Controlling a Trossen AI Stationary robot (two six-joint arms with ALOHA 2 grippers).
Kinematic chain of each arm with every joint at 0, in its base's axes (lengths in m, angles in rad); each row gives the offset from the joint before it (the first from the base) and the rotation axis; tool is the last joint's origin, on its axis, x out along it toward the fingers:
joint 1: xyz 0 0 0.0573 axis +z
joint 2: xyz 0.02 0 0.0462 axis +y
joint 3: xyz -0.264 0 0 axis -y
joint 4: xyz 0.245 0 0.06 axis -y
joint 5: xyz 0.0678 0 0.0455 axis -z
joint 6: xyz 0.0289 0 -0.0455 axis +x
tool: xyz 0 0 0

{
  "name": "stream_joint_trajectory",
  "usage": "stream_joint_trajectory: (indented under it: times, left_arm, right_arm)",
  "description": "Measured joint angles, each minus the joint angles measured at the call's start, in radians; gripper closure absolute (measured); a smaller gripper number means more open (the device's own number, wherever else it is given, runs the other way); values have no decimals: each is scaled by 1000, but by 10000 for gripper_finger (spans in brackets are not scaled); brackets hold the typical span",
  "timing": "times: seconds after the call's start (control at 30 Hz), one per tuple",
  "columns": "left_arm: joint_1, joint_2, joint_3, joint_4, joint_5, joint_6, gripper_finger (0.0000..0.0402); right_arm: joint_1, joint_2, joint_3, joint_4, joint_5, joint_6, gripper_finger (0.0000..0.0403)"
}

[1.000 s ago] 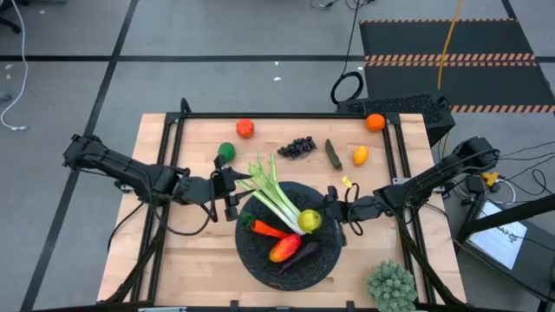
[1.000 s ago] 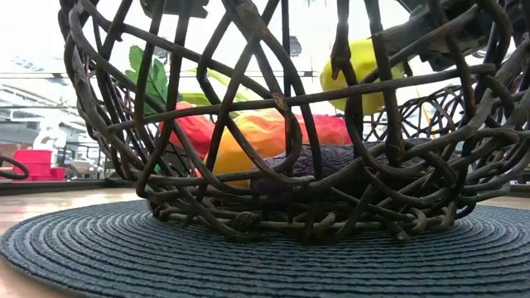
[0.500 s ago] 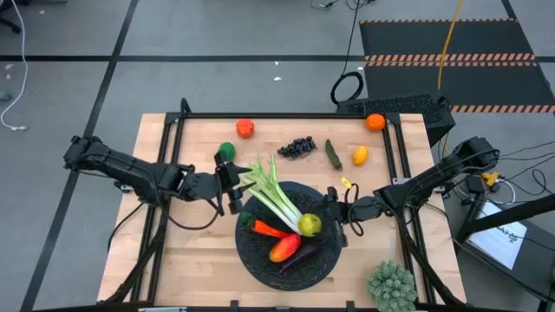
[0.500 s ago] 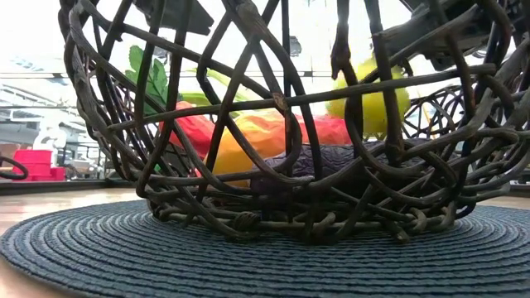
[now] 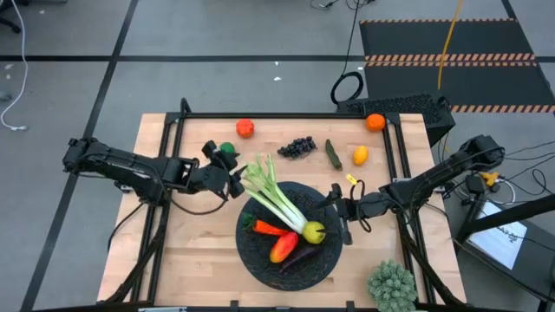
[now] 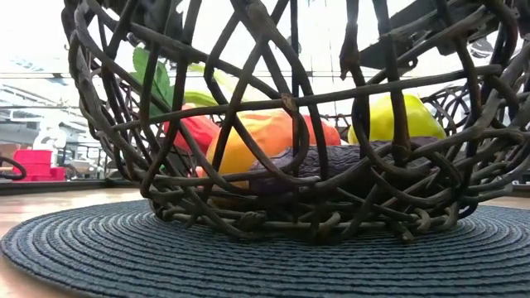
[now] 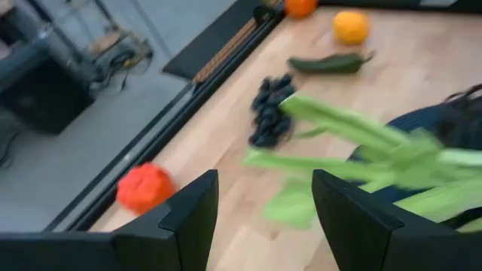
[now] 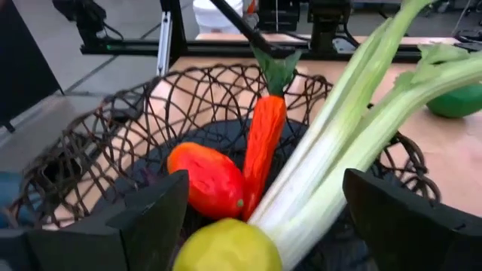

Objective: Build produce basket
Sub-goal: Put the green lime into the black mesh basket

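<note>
The right gripper [image 5: 340, 218] hovers at the basket [image 5: 260, 260] rim, fingers wide – lemon [image 5: 313, 231] apparently free inside; left gripper [image 5: 232, 176], fingers parted, empty beside the leek [image 5: 270, 198].

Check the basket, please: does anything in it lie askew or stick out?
Yes. The long white-green leek lies slanted across the round black woven basket, and its leafy green end overhangs the rim above the wooden table. The orange carrot, red-orange pepper and yellow-green lemon sit fully inside.
</note>
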Motion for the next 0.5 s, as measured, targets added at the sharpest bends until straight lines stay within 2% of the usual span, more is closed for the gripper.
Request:
stream_joint_trajectory:
  times: [0.27, 0.4, 0.5]
  left_arm:
    - [66, 0, 0, -84, 1, -42, 150]
    - [147, 0, 0, -123, 1, -85, 144]
    - [220, 0, 0, -164, 39, -153, 144]
  right_arm:
    - [0, -60, 0, -84, 3, -56, 62]
    - [-2, -89, 0, -87, 4, -109, 62]
    - [-4, -119, 0, -88, 26, -138, 62]
